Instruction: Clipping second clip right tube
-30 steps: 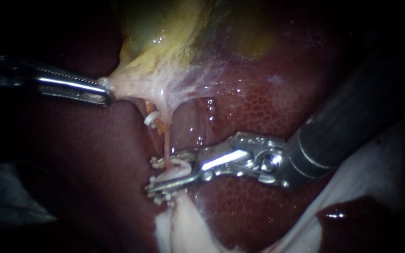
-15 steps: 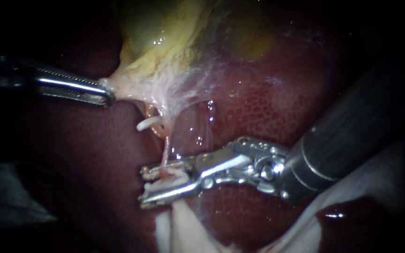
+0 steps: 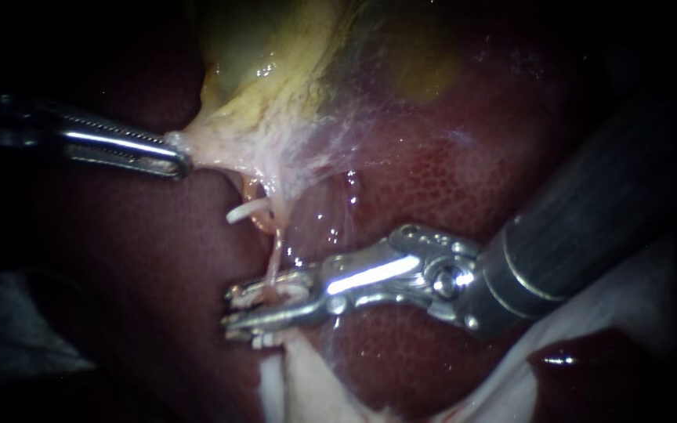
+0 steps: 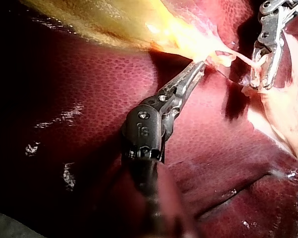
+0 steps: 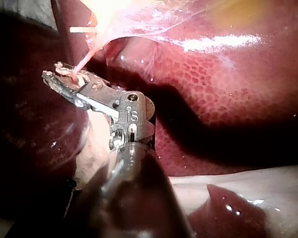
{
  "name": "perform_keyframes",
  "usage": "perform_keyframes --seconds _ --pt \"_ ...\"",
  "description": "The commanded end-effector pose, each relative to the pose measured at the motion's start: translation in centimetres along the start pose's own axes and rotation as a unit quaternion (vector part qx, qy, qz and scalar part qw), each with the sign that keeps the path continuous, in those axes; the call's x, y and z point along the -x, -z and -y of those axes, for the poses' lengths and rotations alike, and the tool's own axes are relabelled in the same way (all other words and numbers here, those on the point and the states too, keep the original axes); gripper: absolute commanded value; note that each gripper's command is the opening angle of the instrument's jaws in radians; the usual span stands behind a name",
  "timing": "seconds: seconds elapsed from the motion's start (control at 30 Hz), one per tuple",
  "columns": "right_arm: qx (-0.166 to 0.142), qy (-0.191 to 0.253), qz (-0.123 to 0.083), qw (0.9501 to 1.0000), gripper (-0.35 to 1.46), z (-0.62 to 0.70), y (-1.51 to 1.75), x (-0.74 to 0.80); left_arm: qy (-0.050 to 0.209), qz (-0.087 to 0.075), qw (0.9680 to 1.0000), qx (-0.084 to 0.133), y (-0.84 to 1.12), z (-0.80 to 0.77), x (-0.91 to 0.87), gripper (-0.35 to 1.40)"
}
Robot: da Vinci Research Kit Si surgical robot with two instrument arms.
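A thin pale tube [image 3: 275,254] runs down from the yellow gallbladder [image 3: 276,86] over the dark red liver [image 3: 432,180]. My right instrument [image 3: 264,307] comes in from the right. Its jaws lie nearly together across the tube, pressing a white clip [image 3: 258,340] around it. Higher on the tube sits another white clip [image 3: 242,211]. My left instrument [image 3: 175,157] is shut on the gallbladder's pale lower edge and holds it stretched to the left. The right wrist view shows the tube [image 5: 82,64] entering my right instrument [image 5: 59,79]. In the left wrist view my left instrument [image 4: 196,69] grips the yellow tissue.
Pale fatty tissue [image 3: 299,384] lies just below the right jaws. A white sheet [image 3: 628,274] shows at the lower right behind the right shaft. A thin web of tissue [image 3: 331,149] spreads from the gallbladder onto the liver.
The right jaws have closed together around the tube and clip and slid slightly left. The upper clip has turned a little. The left instrument has held still.
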Motion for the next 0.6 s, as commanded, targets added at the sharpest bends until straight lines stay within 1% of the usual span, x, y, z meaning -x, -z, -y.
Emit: perform_keyframes --seconds 0.03,0.13,0.33,0.6 --pt "0.0 -0.009 0.0 1.0 -0.19 0.0 0.0 0.0 0.0 0.0 1.0 0.0 0.0 0.0 0.0 -0.35" --pt "0.0 -0.029 -0.001 0.9996 -0.35 0.01 0.0 0.0 0.0 0.0 1.0 0.0 0.0 0.0 0.0 -0.35" --pt "0.003 -0.059 -0.006 0.9983 -0.35 0.02 0.03 0.02 0.0 0.0 1.0 0.0 0.0 0.0 0.0 -0.35" --pt "0.004 -0.058 -0.004 0.9983 -0.35 0.02 0.03 0.03 0.0 0.0 1.0 0.001 0.0 0.0 0.0 -0.35"
